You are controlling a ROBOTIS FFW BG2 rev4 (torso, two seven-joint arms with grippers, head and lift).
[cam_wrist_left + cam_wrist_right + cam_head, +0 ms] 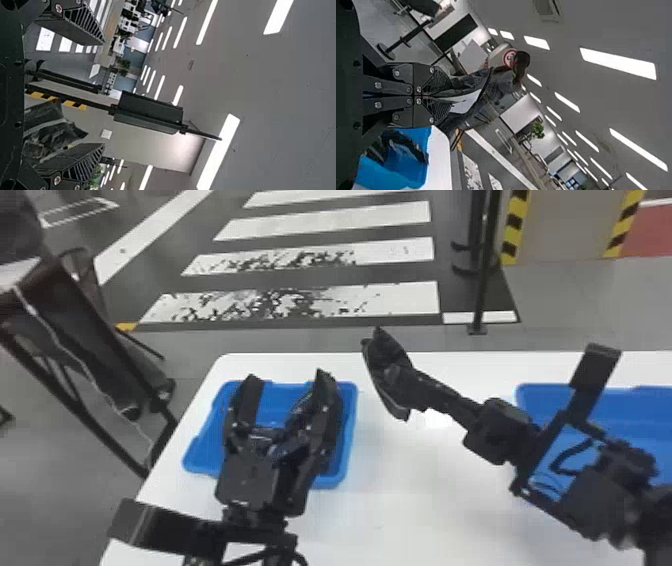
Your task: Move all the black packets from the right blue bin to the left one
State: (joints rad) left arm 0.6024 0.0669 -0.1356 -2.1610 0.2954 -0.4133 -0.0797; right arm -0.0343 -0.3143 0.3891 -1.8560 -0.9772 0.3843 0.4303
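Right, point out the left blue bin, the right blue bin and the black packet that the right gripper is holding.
Left blue bin (pixel 331 481): head view, near rim.
Right blue bin (pixel 544 391): head view, far rim.
Black packet (pixel 384 349): head view, upper part.

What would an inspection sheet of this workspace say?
Surface: white table.
Job's things: left blue bin and right blue bin on the table; one black packet held between them.
Clutter: nothing seen on the table.
Grippers: left gripper open above the left blue bin; right gripper closed on the packet.
Cables: black cable looping at the right arm; white cord beyond the table's left side.
Surroundings: crosswalk, yellow-and-black striping.
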